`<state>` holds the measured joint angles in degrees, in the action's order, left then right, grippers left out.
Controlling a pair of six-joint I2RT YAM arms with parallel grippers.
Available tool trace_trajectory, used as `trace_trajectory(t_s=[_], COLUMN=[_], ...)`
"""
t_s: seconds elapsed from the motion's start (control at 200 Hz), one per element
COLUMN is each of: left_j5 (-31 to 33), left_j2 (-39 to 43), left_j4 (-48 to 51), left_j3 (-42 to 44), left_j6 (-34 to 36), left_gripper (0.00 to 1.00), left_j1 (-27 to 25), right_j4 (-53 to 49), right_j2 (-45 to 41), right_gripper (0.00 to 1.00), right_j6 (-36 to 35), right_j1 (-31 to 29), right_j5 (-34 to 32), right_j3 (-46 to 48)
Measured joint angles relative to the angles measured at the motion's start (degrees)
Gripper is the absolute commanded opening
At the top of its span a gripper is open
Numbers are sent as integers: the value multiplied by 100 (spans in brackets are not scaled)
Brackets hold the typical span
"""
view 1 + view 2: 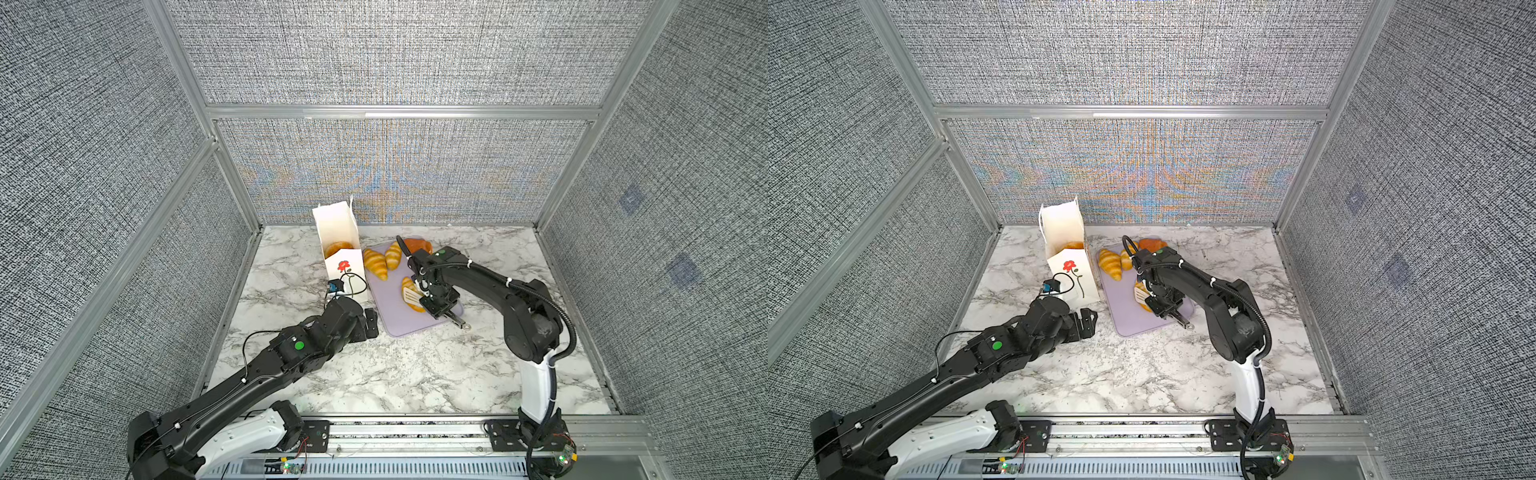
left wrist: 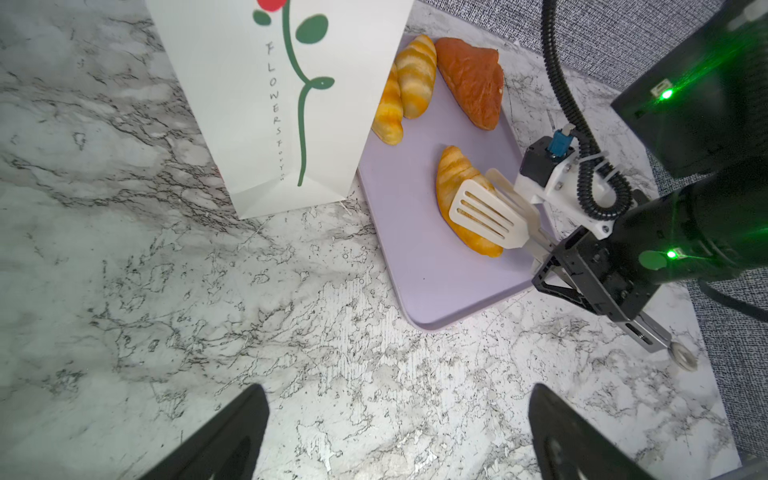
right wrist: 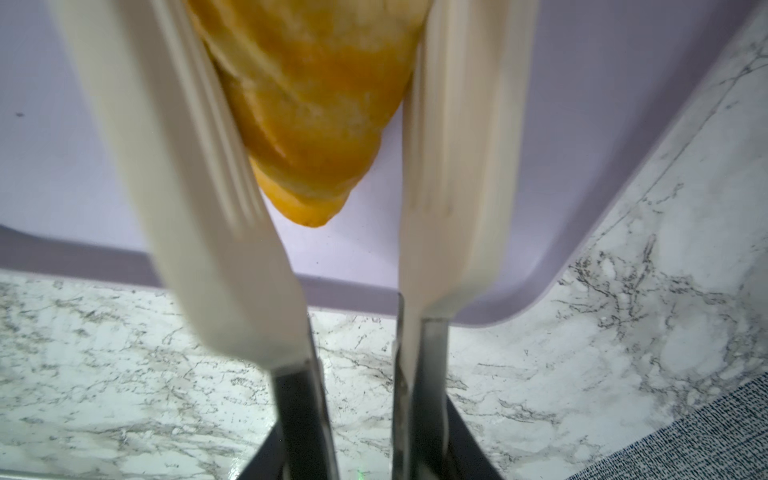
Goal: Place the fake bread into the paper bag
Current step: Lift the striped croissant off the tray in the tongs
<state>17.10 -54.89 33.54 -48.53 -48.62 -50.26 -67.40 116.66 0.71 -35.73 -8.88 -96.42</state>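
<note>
right claw (image 2: 544,255) clamps white tongs (image 2: 486,212) whose blades flank a croissant (image 2: 451,178) on the lilac tray (image 2: 436,291); left claw (image 2: 399,432) gapes wide, empty, at five o'clock of the paper bag (image 2: 249,104).

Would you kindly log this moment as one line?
right gripper: holds tongs around croissant on tray | left gripper: open near bag | bag: one pastry inside

The work surface is a white tabletop (image 1: 415,374) with grey marble veining. Grey woven fabric panels enclose it on three sides: back panel (image 1: 399,174), left panel (image 1: 104,249) and right panel (image 1: 665,270). Aluminium posts (image 1: 238,187) join the panels at the rear corners. A horizontal crossbar (image 1: 399,113) spans the back panel. An aluminium rail (image 1: 415,430) runs along the front edge. Lighting is even.
</note>
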Motion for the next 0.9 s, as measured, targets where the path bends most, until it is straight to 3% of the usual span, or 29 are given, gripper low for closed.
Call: trace_trajectory(t_s=[0.34, 0.9], left_j5=[101, 127], left_j2=[85, -136], left_j4=[179, 39], left_j3=[-105, -345], left_j6=[37, 662], left_gripper=[99, 99], left_j1=[0, 0], right_j4=[87, 555], right_j2=[-376, -1274], right_gripper=[34, 35], right_j6=[-4, -92], right_j1=[24, -299], right_j5=[256, 616], right_j3=[33, 350])
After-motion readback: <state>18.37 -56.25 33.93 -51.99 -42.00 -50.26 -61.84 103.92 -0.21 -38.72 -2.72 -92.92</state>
